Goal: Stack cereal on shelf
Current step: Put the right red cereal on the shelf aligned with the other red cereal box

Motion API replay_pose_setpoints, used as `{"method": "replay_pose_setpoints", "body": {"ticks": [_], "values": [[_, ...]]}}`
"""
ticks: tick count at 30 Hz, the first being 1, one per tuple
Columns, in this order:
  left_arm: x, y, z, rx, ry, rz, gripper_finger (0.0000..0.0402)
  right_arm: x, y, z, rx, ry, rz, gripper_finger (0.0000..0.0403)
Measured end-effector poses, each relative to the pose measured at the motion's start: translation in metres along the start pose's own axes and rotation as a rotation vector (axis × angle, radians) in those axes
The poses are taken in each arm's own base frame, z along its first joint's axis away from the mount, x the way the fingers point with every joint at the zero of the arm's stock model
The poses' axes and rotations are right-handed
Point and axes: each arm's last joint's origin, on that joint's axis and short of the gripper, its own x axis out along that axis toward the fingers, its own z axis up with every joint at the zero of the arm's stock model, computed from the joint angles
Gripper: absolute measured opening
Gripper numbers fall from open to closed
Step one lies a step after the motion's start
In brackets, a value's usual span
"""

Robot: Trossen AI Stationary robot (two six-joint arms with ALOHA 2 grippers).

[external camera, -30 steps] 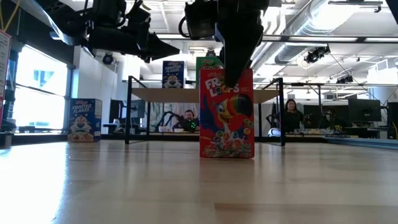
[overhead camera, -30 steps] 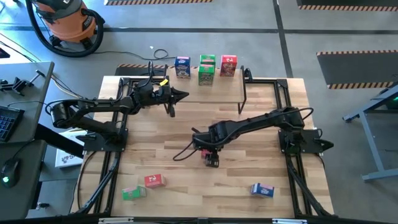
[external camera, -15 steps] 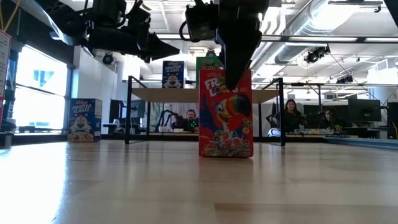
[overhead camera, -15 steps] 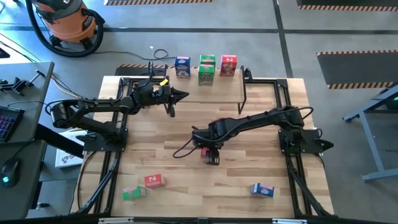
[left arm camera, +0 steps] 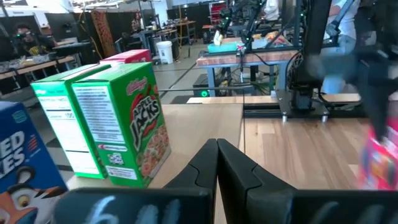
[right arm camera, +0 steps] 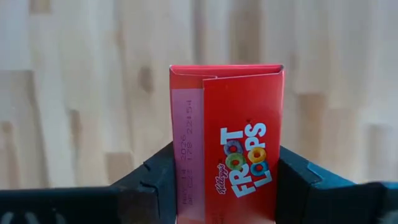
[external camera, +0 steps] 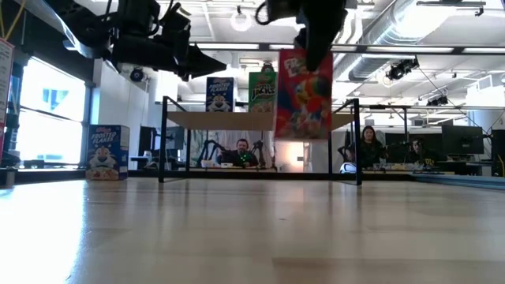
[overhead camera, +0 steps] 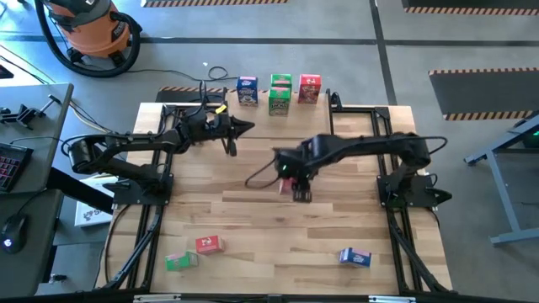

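Observation:
My right gripper (overhead camera: 295, 183) is shut on a red Froot Loops box (overhead camera: 300, 193), held above the table's middle, in front of the shelf (overhead camera: 269, 124); the low view shows the box (external camera: 304, 95) in the air. On the shelf stand a blue box (overhead camera: 247, 90), green boxes (overhead camera: 280, 95) and a red box (overhead camera: 309, 88), each on its bottom end. My left gripper (overhead camera: 251, 129) is shut and empty, hovering above the shelf's left part; its wrist view (left arm camera: 217, 144) looks at the green boxes (left arm camera: 118, 124). My right gripper pinches the red box between its two fingers (right arm camera: 155, 174) near the box's upper end (right arm camera: 227, 158), by the printed name. The fingers come from above, pointing down. The box hangs below them, lifted clear of the table and tilted a little (external camera: 304, 95).
A green box (overhead camera: 179, 261) and a red box (overhead camera: 209, 244) lie near the table's front left, and a blue box (overhead camera: 355, 257) lies near the front right. A blue Frosted Flakes box (external camera: 108, 152) stands at the left in the low view. People sit beyond the table.
My right gripper has risen and gone toward the far edge and the shelf, now shut on the red box. The box stood upright on the table a second ago and now hangs clear of it, slightly tilted.

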Motion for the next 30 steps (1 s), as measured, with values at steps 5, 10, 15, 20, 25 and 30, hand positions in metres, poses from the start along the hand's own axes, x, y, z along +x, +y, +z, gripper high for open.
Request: {"method": "replay_pose_setpoints", "body": {"ticks": [5,10,15,20,25,30], "values": [[0.000,0.001,0.000,-0.016,0.001,0.004,0.0000,-0.036,-0.032,-0.018,0.003,-0.028,-0.044,0.0167],[0.000,0.001,0.000,-0.017,0.001,0.003,0.0000,-0.067,-0.059,-0.034,0.023,-0.099,-0.088,0.0167],[0.000,0.001,0.000,-0.017,0.002,0.003,0.0000,-0.089,-0.078,-0.048,0.000,-0.136,-0.201,0.0167],[0.000,0.001,0.000,-0.017,0.001,0.003,0.0000,-0.096,-0.102,-0.056,-0.006,-0.122,-0.279,0.0167],[0.000,0.001,0.000,-0.020,0.001,0.003,0.0000,-0.095,-0.125,-0.059,-0.021,-0.102,-0.307,0.0167],[0.000,0.001,0.000,-0.019,0.001,0.002,0.0000,-0.094,-0.143,-0.062,-0.011,-0.088,-0.320,0.0167]]}}
